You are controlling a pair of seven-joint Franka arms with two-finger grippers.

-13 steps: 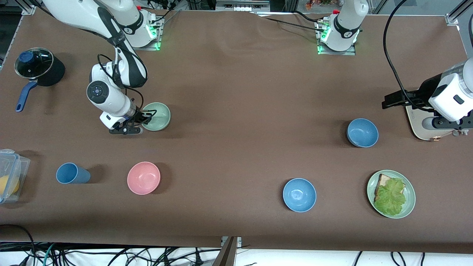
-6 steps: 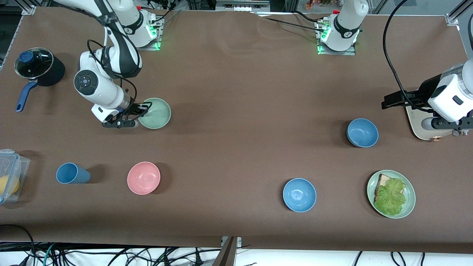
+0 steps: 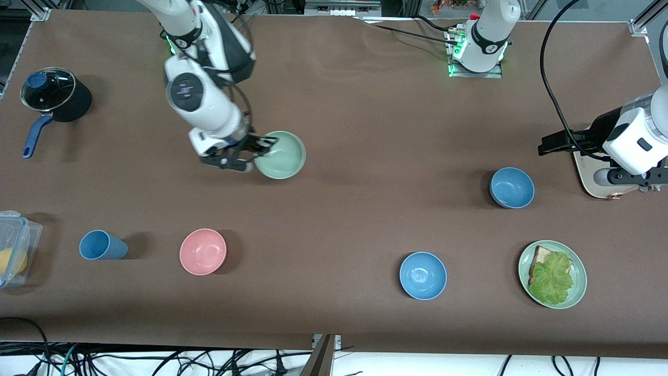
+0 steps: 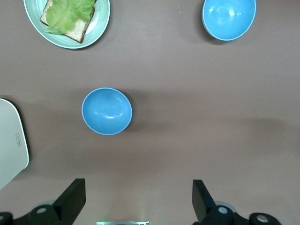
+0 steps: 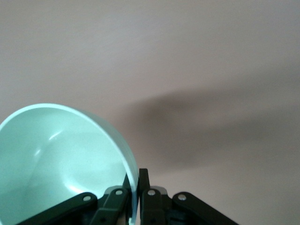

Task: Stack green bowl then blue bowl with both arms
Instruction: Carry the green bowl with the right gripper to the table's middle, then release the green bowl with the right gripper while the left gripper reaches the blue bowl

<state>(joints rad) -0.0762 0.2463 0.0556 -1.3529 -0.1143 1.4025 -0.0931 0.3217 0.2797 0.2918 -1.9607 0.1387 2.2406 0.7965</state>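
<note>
Front view: right end effector (image 3: 254, 152) grips the green bowl (image 3: 281, 154) by its rim, bowl lifted over bare tabletop (image 3: 365, 120) toward the right arm's end, between the 2 bases' line and the pink bowl (image 3: 203, 251). Left end effector (image 3: 561, 140) waits in the air at the left arm's end, over the edge of a pale board (image 3: 587, 177). The blue bowl (image 3: 512, 187) sits on the tabletop near that board; the brighter blue bowl (image 3: 422, 275) lies nearer the camera, beside the green plate (image 3: 552, 274) with bread and lettuce. Blue cup (image 3: 102, 245), a clear container (image 3: 13, 245) and a lidded pot (image 3: 52, 96) occupy the right arm's end.

Left wrist view: left end effector (image 4: 136, 204) spread wide, holding nothing, fingers (image 4: 72, 199) well apart. Blue bowl (image 4: 107, 111) upright on the tabletop below it; brighter bowl (image 4: 228, 18) and plate (image 4: 67, 21) also show.

Right wrist view: right end effector (image 5: 136, 187) pinched narrow on the wall of the green bowl (image 5: 61, 164), 1 finger inside, 1 outside; bowl tilted.
</note>
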